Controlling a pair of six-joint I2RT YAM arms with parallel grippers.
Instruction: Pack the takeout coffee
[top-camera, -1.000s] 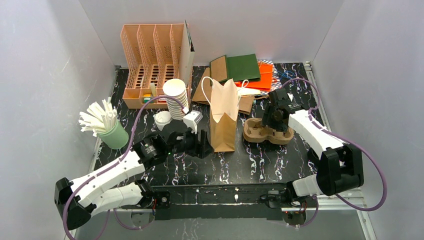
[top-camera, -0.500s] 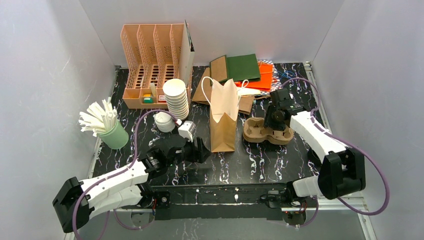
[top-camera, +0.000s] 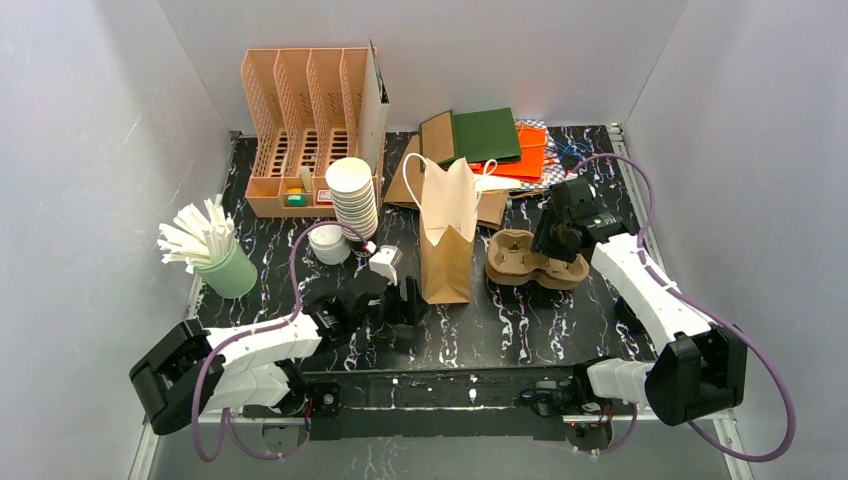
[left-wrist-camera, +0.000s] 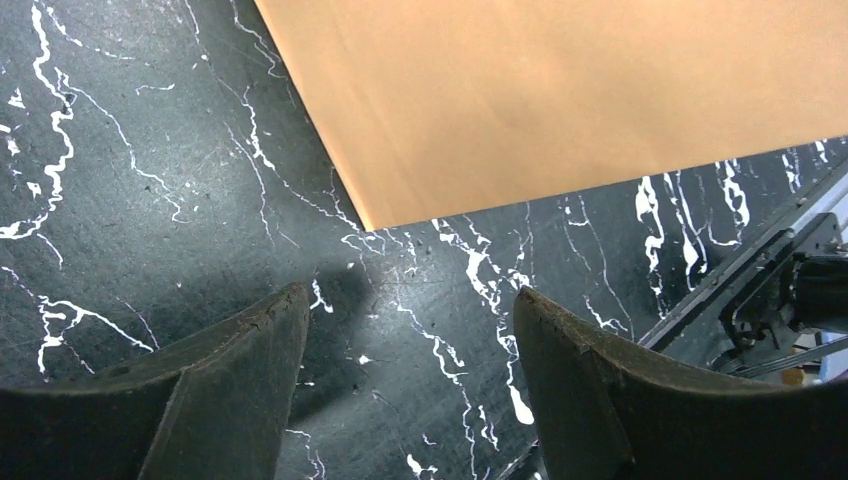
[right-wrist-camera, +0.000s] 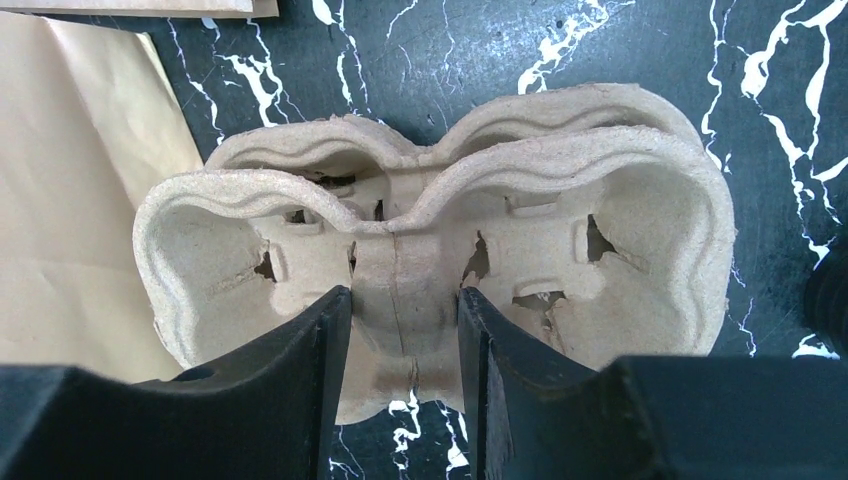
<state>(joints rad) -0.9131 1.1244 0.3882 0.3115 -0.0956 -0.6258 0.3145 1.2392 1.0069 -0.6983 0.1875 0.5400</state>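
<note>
The brown moulded cup carrier (top-camera: 520, 262) lies on the black marbled table, right of the upright paper bag (top-camera: 447, 240). My right gripper (top-camera: 556, 245) is shut on its middle ridge (right-wrist-camera: 400, 250), one finger in each cup well (right-wrist-camera: 640, 220). My left gripper (top-camera: 408, 300) hovers open and empty (left-wrist-camera: 410, 295) over bare table at the bag's near-left bottom corner (left-wrist-camera: 560, 100). A low white round thing (top-camera: 328, 243) stands left of the cup stack. Whether it is takeout coffee or loose lids, I cannot tell.
At the back left stands a peach desk organizer (top-camera: 300, 130), with a tall stack of lidless cups (top-camera: 352, 195) in front of it. A green cup of white sticks (top-camera: 228, 270) is at the left edge. Flat green, brown and orange bags (top-camera: 485, 135) lie at the back.
My left arm has dropped low beside the bag, its jaws opening wider. My right gripper has closed on the carrier's middle ridge.
</note>
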